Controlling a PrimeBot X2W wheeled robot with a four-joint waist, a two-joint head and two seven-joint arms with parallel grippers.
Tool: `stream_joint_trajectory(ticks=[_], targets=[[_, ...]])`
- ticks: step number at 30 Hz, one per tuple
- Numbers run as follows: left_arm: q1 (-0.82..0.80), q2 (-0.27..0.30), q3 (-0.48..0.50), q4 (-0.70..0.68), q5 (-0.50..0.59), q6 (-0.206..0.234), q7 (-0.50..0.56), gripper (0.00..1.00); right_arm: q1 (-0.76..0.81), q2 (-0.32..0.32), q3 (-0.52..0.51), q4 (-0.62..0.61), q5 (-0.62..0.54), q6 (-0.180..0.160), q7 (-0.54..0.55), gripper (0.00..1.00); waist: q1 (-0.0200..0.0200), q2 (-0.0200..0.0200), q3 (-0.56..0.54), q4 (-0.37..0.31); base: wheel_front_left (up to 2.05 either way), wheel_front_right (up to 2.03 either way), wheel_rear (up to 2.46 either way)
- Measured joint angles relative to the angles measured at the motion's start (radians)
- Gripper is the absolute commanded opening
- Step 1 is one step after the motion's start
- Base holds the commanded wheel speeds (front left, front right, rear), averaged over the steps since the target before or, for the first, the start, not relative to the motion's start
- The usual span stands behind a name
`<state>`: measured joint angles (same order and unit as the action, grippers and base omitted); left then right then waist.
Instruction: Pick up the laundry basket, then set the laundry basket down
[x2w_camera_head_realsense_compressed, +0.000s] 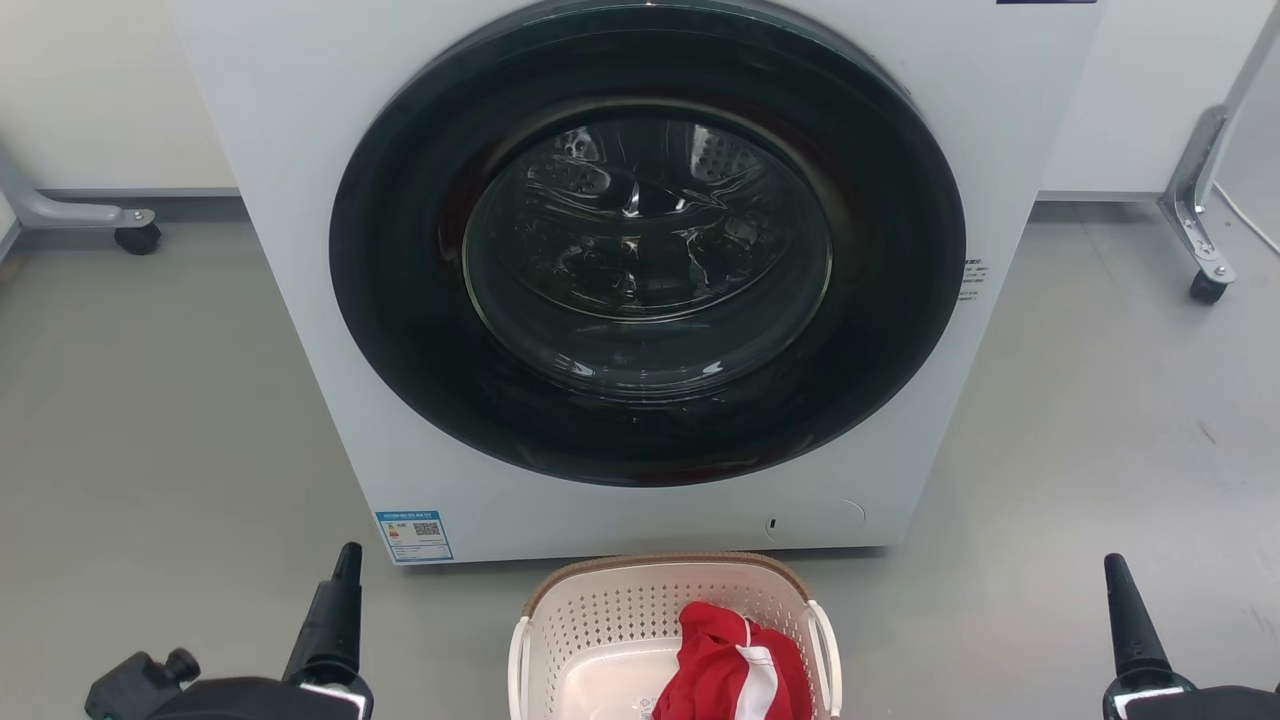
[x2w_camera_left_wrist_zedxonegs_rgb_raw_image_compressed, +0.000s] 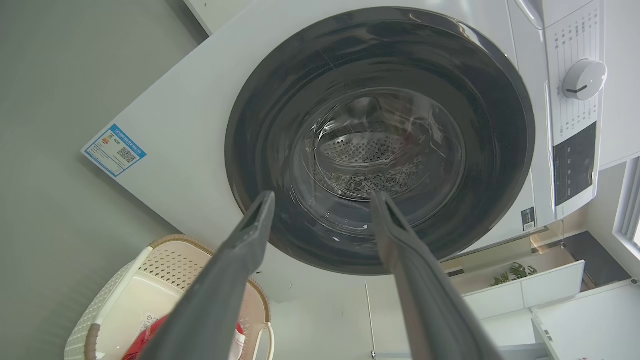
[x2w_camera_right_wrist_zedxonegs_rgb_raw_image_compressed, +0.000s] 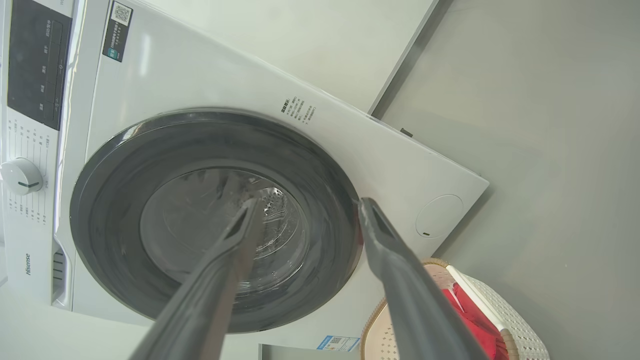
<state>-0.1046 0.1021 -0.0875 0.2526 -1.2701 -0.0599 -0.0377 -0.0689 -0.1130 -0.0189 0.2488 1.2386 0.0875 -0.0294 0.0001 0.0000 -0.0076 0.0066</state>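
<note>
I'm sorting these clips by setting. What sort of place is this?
Most likely a laundry area, perhaps a test room set up as one: a white front-loading washing machine stands on a bare grey floor, with the laundry basket holding a red garment just before it.

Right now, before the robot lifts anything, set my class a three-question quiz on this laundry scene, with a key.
1. True or false: the basket stands on the floor in front of the washer.
2. What lies in the basket? A) a blue towel B) a red garment C) nothing
3. Fill in: the left end effector and the right end effector are both ____, holding nothing.
Key: 1 true; 2 B; 3 open.
</note>
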Motion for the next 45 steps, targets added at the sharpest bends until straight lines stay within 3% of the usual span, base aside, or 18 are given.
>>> stream_joint_trajectory(ticks=[20, 45], targets=[[-0.031, 0.086, -0.145, -0.077, 0.38, 0.083, -0.072, 1.0, -0.002, -0.085, 0.128, -0.057, -0.365, -0.089, -0.071, 1.0, 0.0, 0.0, -0.005, 0.006, 0.0, 0.0, 0.0], [-0.03, 0.104, -0.241, -0.095, 0.714, 0.15, -0.118, 1.0, -0.001, -0.131, 0.239, -0.047, -0.683, -0.16, -0.128, 1.0, -0.0003, 0.0, -0.005, 0.015, 0.0, 0.0, 0.0]])
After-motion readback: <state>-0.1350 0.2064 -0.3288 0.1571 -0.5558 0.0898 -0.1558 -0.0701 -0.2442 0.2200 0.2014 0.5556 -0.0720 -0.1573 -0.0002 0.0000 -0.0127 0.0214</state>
